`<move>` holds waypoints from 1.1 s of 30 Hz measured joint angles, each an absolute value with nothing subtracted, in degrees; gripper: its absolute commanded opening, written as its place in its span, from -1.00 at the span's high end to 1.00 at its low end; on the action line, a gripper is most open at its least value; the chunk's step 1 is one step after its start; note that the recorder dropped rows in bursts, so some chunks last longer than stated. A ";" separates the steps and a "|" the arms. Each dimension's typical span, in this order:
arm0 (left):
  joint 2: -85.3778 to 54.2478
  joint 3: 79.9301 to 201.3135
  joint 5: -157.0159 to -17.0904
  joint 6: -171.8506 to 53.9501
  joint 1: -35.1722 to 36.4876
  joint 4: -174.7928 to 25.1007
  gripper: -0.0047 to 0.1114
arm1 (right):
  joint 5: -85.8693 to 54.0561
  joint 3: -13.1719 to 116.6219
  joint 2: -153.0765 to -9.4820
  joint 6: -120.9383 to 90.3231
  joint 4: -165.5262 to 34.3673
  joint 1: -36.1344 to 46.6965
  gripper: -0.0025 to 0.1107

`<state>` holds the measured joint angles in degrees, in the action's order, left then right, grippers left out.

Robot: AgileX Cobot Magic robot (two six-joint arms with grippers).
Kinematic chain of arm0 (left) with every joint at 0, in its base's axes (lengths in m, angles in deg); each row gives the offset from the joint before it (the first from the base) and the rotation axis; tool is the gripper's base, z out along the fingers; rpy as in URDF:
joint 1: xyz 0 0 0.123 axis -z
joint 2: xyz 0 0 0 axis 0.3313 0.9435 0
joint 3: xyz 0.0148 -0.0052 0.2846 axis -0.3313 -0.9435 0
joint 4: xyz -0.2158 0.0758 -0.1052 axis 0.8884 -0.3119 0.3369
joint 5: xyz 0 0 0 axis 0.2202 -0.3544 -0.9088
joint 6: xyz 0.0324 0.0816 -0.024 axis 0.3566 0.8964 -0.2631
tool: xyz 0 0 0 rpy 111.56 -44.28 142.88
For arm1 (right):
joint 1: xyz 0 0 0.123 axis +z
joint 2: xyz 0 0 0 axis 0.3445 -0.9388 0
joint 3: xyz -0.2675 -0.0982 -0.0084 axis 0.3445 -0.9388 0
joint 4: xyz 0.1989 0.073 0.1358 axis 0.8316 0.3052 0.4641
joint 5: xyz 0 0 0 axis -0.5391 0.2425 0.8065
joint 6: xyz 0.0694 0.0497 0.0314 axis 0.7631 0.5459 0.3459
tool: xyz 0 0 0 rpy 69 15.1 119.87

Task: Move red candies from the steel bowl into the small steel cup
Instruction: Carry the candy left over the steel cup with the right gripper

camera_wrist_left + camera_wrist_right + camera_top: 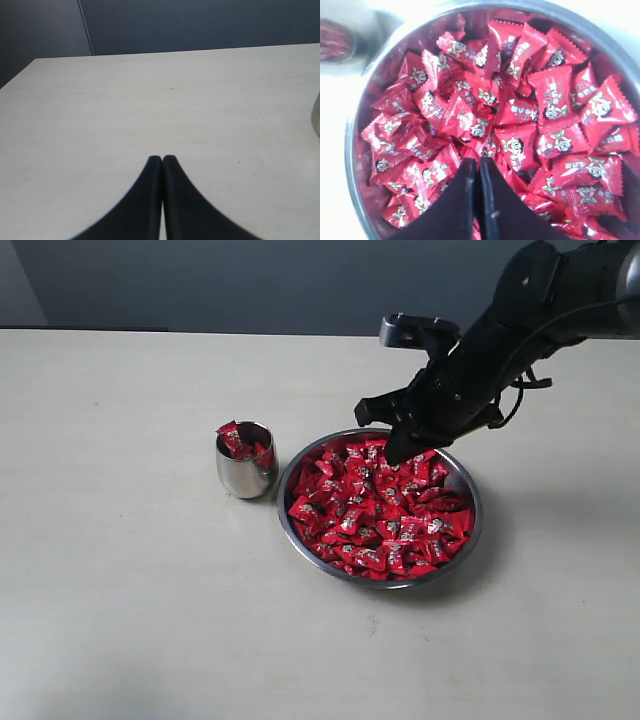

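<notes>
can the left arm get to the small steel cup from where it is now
Probably yes: only bare table shows between the shut left gripper and the small steel cup, and the right gripper is above the steel bowl, clear of that path.

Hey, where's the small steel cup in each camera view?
Exterior: the small steel cup stands just left of the steel bowl, red candies inside.
Left wrist: only a grey curved sliver at the frame edge, probably the cup.
Right wrist: cup blurred in a corner, outside the bowl's rim.
Shared landmark: the pale table.

cup [243,478] left of bowl [400,582], candies [375,510] — in both
</notes>
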<state>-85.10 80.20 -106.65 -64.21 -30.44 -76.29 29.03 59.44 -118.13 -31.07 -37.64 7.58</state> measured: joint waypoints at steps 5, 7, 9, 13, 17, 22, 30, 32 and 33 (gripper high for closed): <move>-85.10 80.20 -106.65 -64.21 -30.44 -76.29 0.91 | 29.67 61.15 -115.20 -30.55 -38.02 7.58 0.97; -85.10 80.20 -106.65 -64.21 -30.44 -76.29 0.91 | 29.89 62.29 -114.13 -30.46 -37.84 7.83 0.97; -85.10 80.20 -106.65 -64.21 -30.44 -76.29 0.91 | 30.02 63.76 -113.18 -30.42 -37.68 8.59 0.97; -85.10 80.20 -106.65 -64.21 -30.44 -76.29 0.91 | 29.46 68.20 -112.71 -30.42 -38.29 13.07 0.97; -85.10 80.20 -106.65 -64.21 -30.44 -76.29 0.91 | 27.20 73.03 -113.72 -30.42 -40.18 18.52 0.97; -85.10 80.20 -106.65 -64.21 -30.44 -76.29 0.91 | 26.40 81.26 -119.39 -29.89 -41.22 23.14 0.97; -85.10 80.20 -106.65 -64.21 -30.44 -76.29 0.91 | 32.34 95.29 -131.51 -25.61 -45.20 24.55 0.97; -85.10 80.20 -106.65 -64.21 -30.44 -76.29 0.91 | 33.97 97.66 -134.14 -25.05 -45.57 24.55 0.97; -85.10 80.20 -106.65 -64.21 -30.44 -76.29 0.91 | 34.50 98.44 -135.19 -24.55 -45.84 24.55 0.97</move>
